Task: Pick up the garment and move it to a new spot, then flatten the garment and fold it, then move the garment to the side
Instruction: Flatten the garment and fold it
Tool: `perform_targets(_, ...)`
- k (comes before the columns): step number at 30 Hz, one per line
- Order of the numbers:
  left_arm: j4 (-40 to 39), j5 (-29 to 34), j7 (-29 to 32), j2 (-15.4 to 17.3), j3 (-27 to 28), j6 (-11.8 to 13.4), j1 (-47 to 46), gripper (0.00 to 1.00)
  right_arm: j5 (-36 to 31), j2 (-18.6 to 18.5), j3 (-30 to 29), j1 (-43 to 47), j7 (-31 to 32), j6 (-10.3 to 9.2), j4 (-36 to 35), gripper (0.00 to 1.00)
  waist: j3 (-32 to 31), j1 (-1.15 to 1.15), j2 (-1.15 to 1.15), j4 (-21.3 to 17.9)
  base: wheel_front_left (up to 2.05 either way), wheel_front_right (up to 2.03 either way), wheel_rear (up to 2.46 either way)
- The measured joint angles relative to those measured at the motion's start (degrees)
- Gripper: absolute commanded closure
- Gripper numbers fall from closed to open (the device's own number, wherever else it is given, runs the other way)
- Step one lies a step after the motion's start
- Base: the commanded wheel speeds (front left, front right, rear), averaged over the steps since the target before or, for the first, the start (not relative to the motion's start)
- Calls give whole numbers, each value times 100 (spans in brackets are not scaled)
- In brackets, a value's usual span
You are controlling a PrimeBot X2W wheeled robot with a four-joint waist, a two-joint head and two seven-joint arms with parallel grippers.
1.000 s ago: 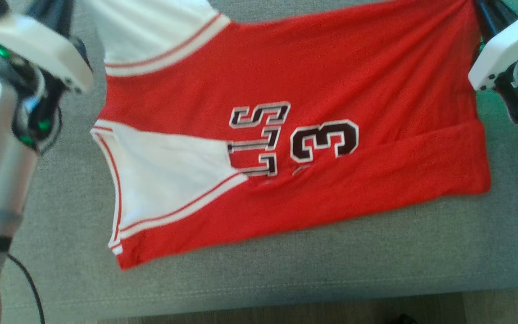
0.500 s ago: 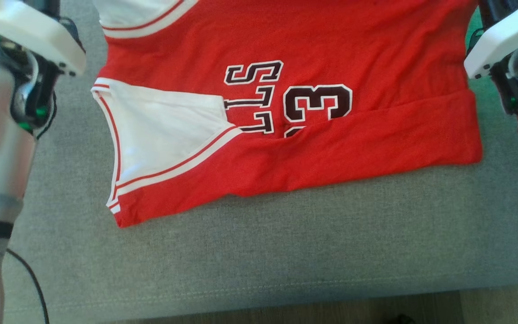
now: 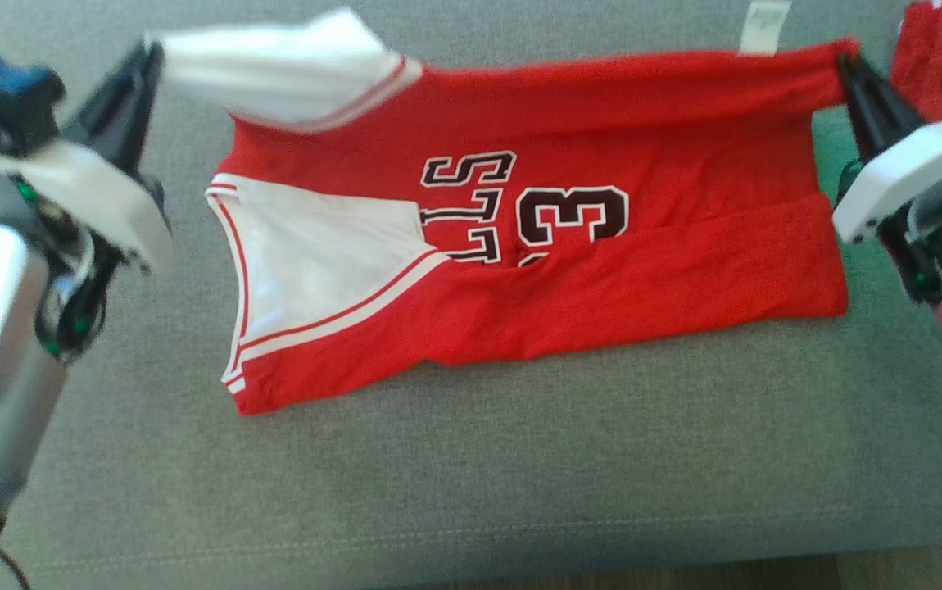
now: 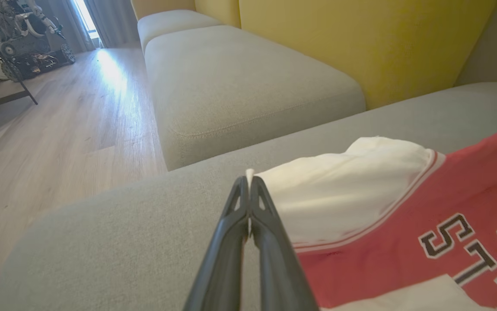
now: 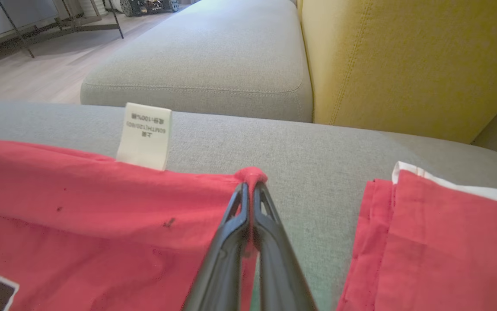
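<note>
Grey fabric sofa cushion [image 3: 520,475] carries the red and white short-sleeved jersey [image 3: 643,270], which lies sideways with its near long edge folded up over the number. The left gripper [image 3: 150,56] pinches the white sleeve corner and the right gripper [image 3: 844,64] the red hem corner, both jaws pressed tight on cloth. Such thin, limp knit likely sags and slips between holds, so corners and stitched hems look the surest grips. Lettering is partly buried under the fold, and a second red cloth [image 5: 438,242] is cut off at the edge.
</note>
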Motion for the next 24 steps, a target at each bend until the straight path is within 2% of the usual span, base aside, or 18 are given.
perform_targets(8,-832,0,525,432,-223,163,872,100,341,-334,394,465,397,0,-402,100,-340,0,0,37,0,0,0)
perform_targets(17,-1593,-254,1173,848,-577,102,1875,100,776,-654,687,790,914,0,-782,100,-572,0,0,96,0,0,0)
perform_targets(24,-1795,-308,1316,983,-698,102,2172,100,995,-742,911,922,1358,0,-966,100,-642,0,0,102,0,0,0)
